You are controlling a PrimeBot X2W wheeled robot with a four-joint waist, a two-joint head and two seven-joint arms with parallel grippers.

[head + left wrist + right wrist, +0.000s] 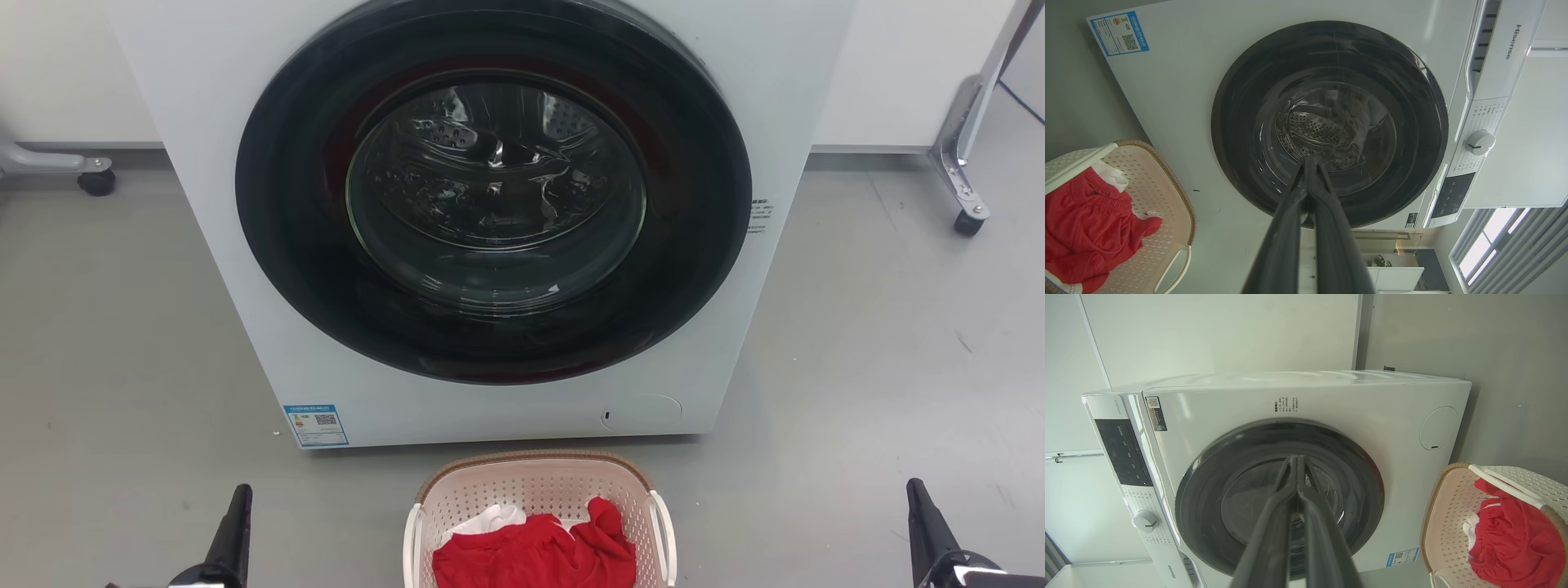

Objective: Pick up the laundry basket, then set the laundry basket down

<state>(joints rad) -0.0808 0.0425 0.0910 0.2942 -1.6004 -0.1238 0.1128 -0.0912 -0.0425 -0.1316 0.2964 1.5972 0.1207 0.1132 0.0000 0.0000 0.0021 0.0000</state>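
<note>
Grey floor before us carries the laundry basket, holding red cloth, just before the washing machine; our left tool and right tool hang pinched together, either side of it.

L pincer: black, long & thin; pointy tip, gets fatter low down.
R pincer: same look, black & pointy; round black bit at its base w/ a thin white strip.
L fingers, close up: 2 dark grey bars, smooth, a bit shiny; wide at the bottom, thin at the top.
R fingers, close up: dark grey too, same shape, w/ long flat sides.
</note>
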